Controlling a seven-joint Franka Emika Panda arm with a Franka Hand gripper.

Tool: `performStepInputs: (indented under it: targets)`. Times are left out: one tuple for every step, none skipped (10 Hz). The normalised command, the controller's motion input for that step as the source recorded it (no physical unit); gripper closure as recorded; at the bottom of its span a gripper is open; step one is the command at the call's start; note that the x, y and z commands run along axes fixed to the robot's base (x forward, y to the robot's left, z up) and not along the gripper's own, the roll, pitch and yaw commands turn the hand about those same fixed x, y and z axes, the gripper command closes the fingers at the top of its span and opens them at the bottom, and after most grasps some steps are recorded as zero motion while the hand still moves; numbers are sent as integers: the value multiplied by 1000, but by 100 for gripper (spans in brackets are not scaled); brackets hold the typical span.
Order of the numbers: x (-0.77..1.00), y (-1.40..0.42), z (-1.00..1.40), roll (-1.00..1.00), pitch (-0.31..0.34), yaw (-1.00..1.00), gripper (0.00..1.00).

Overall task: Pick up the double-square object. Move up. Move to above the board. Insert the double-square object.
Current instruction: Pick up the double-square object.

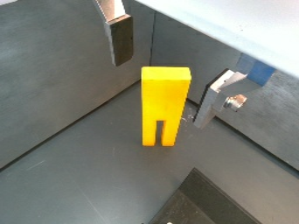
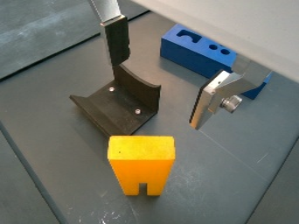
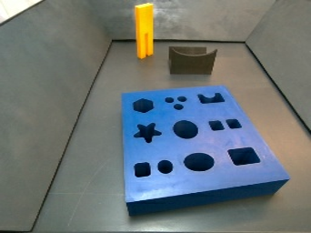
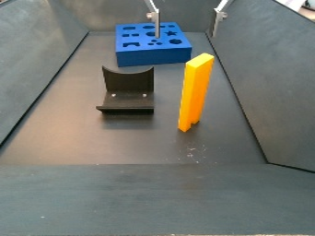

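Observation:
The double-square object (image 1: 165, 103) is a tall yellow piece of two joined bars, standing upright on the dark floor. It also shows in both side views (image 3: 145, 30) (image 4: 196, 90) and in a wrist view (image 2: 142, 162). The board (image 3: 201, 177) is a thick blue slab with many dark cut-outs; it lies flat on the floor and also shows in a side view (image 4: 128, 55) and a wrist view (image 2: 187, 54). My gripper (image 1: 162, 92) is open and empty, well above the piece and apart from it. Its fingers (image 4: 154, 13) show at the picture's edge in a side view. It also shows in a wrist view (image 2: 158, 96).
The fixture (image 4: 127, 90), a dark bracket on a base plate, stands on the floor near the yellow piece, and shows in a side view (image 3: 190, 59) and a wrist view (image 2: 117, 105). Grey walls (image 3: 73, 55) close in the floor on all sides.

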Motion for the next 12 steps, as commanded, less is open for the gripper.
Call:
performStepInputs:
  targets:
    - [-34,86,-100,-6,-13,220,0]
    - [-149,134,-194,0,-66,411,0]
    - [-220,243,-274,-13,-90,620,0]
    - [-166,223,-306,-36,-96,623,0]
    - [0,251,-269,-87,-94,594,0]
    - [169,340,-286,-140,-81,443,0]
    - [269,229,-269,-90,-44,583,0]
    - [149,134,-317,-93,-90,737,0]
    - [54,80,-394,-143,-143,811,0]
    - [0,0,-446,-143,-171,960,0]
    - [0,0,-414,-113,-134,994,0]
    - [0,0,-420,-93,-114,1000,0]
